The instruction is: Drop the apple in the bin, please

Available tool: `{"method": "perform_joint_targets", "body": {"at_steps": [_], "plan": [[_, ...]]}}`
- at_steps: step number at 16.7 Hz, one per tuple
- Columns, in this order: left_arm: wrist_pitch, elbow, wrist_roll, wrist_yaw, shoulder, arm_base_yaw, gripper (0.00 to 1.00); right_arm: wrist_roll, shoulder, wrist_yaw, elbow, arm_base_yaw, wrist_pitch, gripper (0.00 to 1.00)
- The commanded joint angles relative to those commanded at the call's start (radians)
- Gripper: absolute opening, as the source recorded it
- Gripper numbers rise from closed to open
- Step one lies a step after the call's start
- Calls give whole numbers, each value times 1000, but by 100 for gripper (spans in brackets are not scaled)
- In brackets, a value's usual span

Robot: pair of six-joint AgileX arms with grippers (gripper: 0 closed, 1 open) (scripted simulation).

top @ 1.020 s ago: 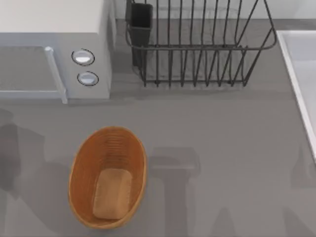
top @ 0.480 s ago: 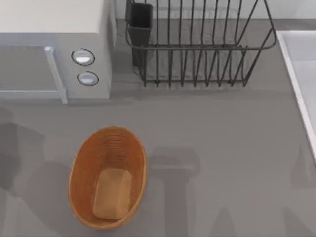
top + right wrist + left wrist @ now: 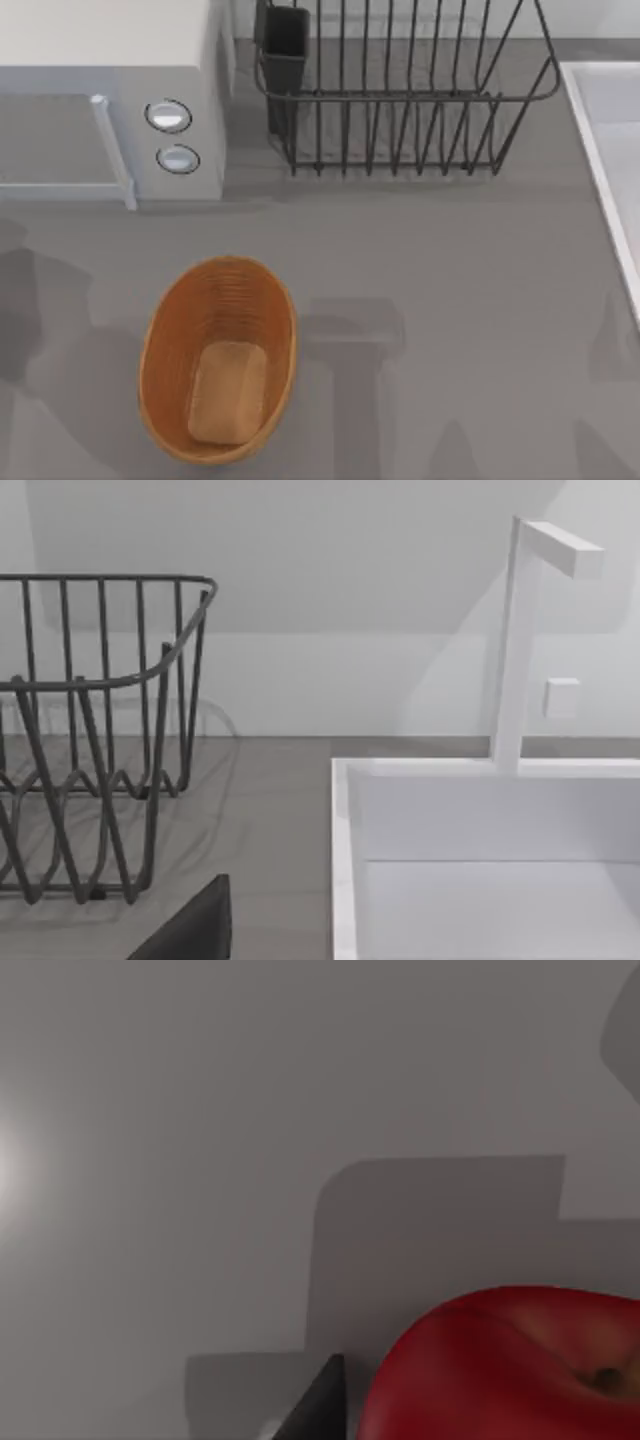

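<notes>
Beside one dark fingertip — cropped apple

apple: glossy red | bin: orange-brown woven, tan pad | rack: black wire

On my left wrist camera the apple is cut off by the frame's edge, so I see only part of its red skin and the dip near its stem. Beside it a dark finger pokes into view, also cropped; I can't tell from this whether it touches the fruit. On the right wrist camera another dark finger is clipped, and the sink and dish rack both run past the edges. From above, the microwave and rack are cropped too, and the sink is probably that pale strip at the right.
</notes>
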Motion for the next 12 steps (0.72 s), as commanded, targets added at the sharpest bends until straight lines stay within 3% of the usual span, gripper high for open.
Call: {"method": "perform_joint_targets", "body": {"at_steps": [7, 12], "plan": [[-27, -5, -1, -26, -28, 23, 0, 0, 0, 0, 0, 0, 0, 100], [-243, 54, -13, -57, -91, 109, 0, 0, 0, 0, 0, 0, 0, 100]]}}
